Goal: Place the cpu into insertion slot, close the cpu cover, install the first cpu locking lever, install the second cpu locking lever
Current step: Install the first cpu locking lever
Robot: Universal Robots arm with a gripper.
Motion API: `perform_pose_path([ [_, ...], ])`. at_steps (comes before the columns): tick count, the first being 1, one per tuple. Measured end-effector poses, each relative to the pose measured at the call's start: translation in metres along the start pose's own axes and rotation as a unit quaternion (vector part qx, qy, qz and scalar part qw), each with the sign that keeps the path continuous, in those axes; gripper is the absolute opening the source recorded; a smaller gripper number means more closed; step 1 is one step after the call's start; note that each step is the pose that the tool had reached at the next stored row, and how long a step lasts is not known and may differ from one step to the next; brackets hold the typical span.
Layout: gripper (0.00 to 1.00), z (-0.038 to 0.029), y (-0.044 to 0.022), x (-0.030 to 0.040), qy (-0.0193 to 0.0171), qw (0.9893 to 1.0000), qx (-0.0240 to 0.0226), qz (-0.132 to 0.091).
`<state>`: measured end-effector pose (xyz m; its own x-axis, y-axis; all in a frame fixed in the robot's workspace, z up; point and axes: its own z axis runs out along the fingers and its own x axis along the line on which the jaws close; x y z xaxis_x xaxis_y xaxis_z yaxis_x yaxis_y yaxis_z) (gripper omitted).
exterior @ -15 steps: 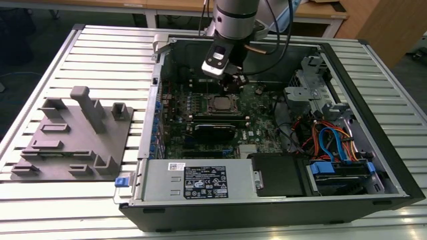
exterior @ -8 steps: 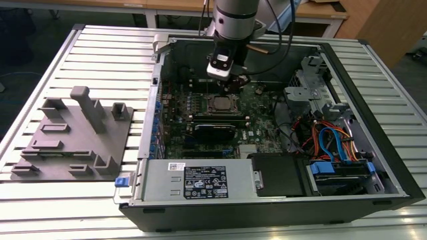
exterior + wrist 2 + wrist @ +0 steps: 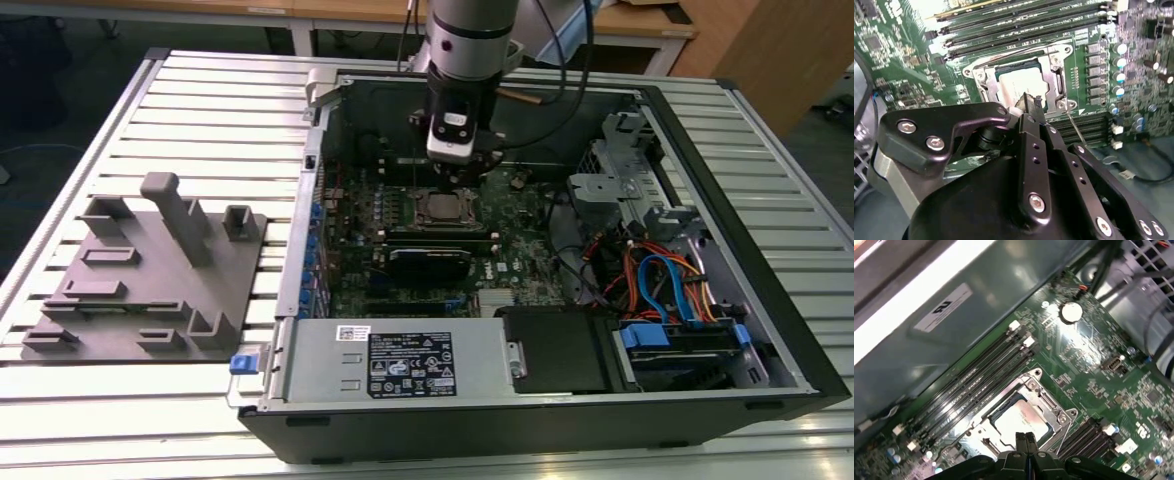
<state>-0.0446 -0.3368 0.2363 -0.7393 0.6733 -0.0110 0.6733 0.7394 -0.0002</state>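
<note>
Black links of the gripper [image 3: 1029,102] lie nearest the lens in both wrist views. Its 2 fingers [image 3: 1022,441] are pressed together, and I see nothing held between them. Their tips stand just over the edge of the cpu cover [image 3: 988,90]; I cannot tell whether they touch it. The cpu [image 3: 1016,85] lies flat in the insertion slot [image 3: 419,210], and the cover seems to be down around it. 1 thin lever [image 3: 1075,127] runs out just beside a socket corner. In the exterior view the gripper is in the upper middle of the frame, inside the computer case [image 3: 747,300] on the counter [image 3: 200,100]. I judge the work is at a locking lever. It is best to press steadily on the rod alone and keep the tips off the cpu top and the capacitors [image 3: 1121,62] nearby.
</note>
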Motion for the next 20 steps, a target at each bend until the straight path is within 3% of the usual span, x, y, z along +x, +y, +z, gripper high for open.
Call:
perform_pose_path([
  [16,0.10,0.0001,0.0000,0.0000,0.0000,1.0000,-0.0002,-0.009],
  [20,0.10,0.0000,0.0000,0.0000,0.0000,0.9995,-0.0004,-0.032],
])
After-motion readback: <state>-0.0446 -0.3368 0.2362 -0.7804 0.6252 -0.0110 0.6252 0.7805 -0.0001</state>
